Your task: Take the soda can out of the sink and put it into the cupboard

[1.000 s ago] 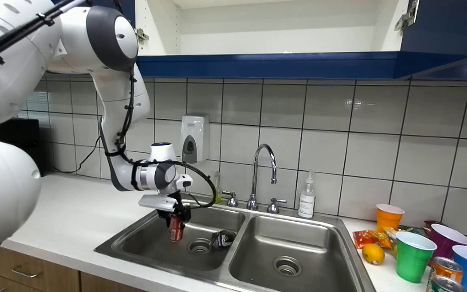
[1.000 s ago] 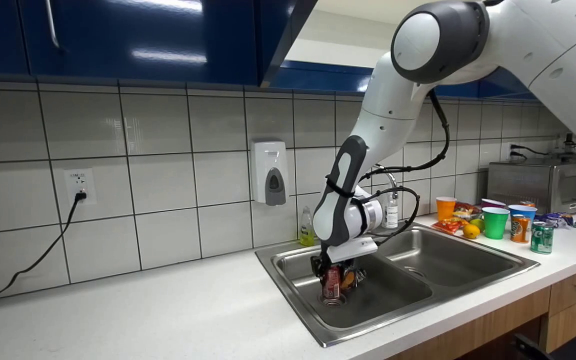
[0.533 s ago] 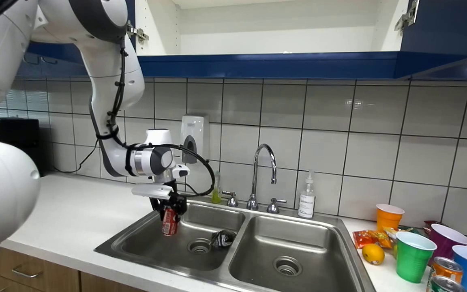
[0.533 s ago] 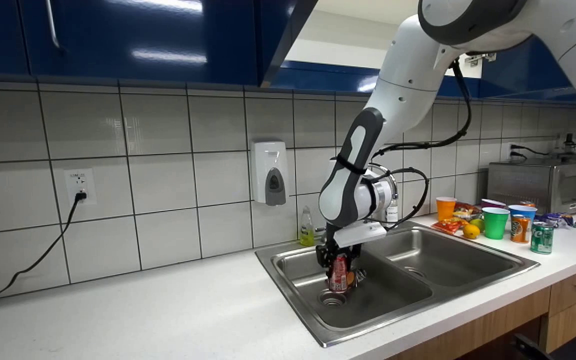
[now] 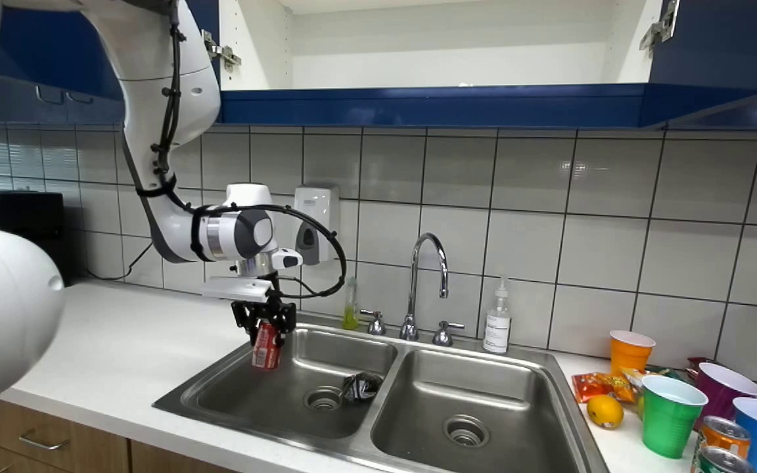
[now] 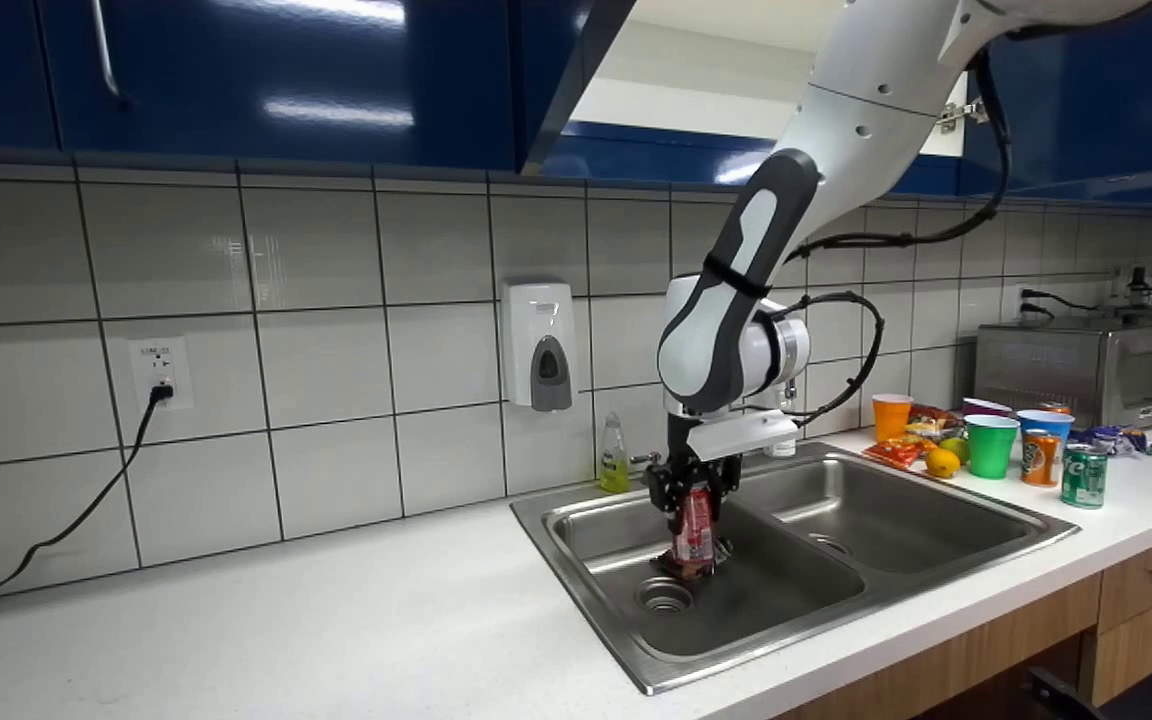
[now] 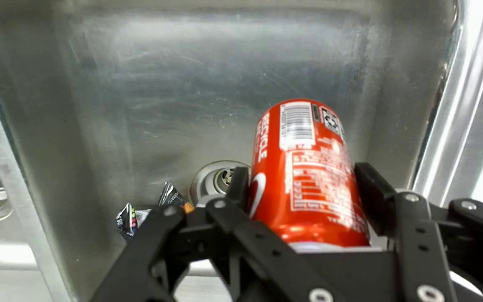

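Observation:
The red soda can [image 7: 304, 176] is gripped between the two black finger pads [image 7: 371, 197] in the wrist view, its silvery end toward the palm. My gripper [image 5: 265, 328] holds it from above, and the can hangs slightly tilted over one basin of the steel sink [image 5: 386, 394], clear of the basin floor. From another side, in an exterior view, the can [image 6: 694, 530] covers part of a wrapper behind it. Overhead, the cupboard [image 5: 431, 105] stands open with a white interior and a dark blue lower edge.
A chrome faucet [image 5: 414, 282] rises behind the sink, near a pump bottle [image 5: 497, 322] and a wall soap dispenser [image 5: 316, 223]. A dark wrapper [image 5: 362, 386] lies by the drain. Coloured cups, cans and snacks crowd around a green cup [image 5: 671, 417]. A blue cupboard door [image 5: 727, 52] is swung open.
Over the last second my gripper has risen with the can, lifting it off the basin floor area and shifting slightly sideways. The arm's upper links have moved up. The grip is unchanged.

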### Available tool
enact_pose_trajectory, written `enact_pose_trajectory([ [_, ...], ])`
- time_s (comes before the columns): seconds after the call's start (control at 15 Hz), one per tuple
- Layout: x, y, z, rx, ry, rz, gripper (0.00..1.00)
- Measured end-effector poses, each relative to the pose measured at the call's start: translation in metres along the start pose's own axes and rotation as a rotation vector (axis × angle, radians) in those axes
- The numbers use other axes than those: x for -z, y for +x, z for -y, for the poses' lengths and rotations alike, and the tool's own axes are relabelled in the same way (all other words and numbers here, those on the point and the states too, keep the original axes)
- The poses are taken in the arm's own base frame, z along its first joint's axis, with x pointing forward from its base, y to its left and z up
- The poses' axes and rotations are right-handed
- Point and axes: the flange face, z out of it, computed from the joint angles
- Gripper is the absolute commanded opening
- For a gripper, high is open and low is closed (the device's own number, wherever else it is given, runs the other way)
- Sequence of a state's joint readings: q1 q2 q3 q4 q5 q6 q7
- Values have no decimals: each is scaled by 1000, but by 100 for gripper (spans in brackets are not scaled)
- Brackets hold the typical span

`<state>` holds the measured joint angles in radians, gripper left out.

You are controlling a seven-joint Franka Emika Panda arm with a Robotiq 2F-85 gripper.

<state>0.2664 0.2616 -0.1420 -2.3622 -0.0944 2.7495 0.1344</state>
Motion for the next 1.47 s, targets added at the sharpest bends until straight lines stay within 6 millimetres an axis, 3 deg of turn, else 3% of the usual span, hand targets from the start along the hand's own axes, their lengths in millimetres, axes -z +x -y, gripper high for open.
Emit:
enact_pose_trajectory([
  [1.47, 130, -54, -17, -42, 8, 36, 40],
])
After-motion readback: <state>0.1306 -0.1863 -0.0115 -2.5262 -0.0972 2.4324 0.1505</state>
